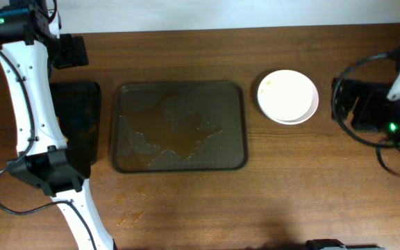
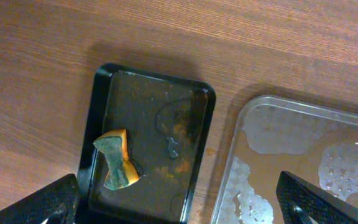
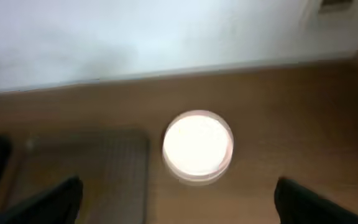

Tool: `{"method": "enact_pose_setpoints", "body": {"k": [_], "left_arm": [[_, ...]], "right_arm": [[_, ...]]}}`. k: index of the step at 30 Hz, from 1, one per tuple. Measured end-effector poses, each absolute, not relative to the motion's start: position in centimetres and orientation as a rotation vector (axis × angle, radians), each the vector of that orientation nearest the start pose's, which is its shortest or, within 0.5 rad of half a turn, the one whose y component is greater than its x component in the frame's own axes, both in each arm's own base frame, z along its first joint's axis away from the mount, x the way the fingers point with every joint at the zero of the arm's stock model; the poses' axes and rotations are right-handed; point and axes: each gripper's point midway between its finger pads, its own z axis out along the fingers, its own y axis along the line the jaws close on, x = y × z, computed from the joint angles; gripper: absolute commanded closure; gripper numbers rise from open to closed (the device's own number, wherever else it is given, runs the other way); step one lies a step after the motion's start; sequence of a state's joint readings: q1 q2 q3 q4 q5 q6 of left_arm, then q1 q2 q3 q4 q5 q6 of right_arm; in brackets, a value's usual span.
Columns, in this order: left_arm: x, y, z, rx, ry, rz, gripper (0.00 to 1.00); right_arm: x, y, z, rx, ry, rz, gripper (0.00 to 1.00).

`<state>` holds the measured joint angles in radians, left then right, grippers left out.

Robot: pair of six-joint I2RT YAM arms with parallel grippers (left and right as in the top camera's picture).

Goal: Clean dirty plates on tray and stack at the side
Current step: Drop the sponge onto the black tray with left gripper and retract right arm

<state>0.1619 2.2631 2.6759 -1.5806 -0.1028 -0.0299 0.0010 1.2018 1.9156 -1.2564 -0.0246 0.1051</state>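
Note:
A stack of white plates (image 1: 287, 96) sits on the table to the right of the clear tray (image 1: 179, 85), which holds only a puddle of liquid. The plates also show in the right wrist view (image 3: 197, 146), overexposed. My left gripper (image 1: 71, 52) is open and empty, above the small black tray (image 2: 154, 74) and the clear tray's left rim (image 2: 241, 124) in its wrist view (image 2: 179, 208). A green and orange sponge (image 2: 115, 160) lies in the black tray. My right gripper (image 1: 349, 104) is open and empty (image 3: 179, 199), to the right of the plates and apart from them.
The black tray (image 1: 82, 90) lies left of the clear tray and is partly covered by my left arm. Brown crumbs or stains (image 1: 130, 215) mark the table in front of the clear tray. A pale wall runs along the table's far edge.

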Motion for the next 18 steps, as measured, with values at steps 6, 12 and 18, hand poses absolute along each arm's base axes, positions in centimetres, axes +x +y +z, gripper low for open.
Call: {"method": "enact_pose_setpoints", "body": {"k": [6,12,18], "left_arm": [[47.5,9.5,24.4,-0.291,2.729,0.175,0.01],[47.6,9.5,24.3,-0.29,2.729,0.175,0.01],[47.6,9.5,24.3,-0.291,2.731,0.174,0.01]], "right_arm": [[31.9,0.5,38.3,0.018,1.824,0.058,0.02],[26.5,1.5,28.1,-0.045,1.634,0.09,0.02],[24.7,1.7,21.4,-0.057,1.514,0.093,0.02]]}}
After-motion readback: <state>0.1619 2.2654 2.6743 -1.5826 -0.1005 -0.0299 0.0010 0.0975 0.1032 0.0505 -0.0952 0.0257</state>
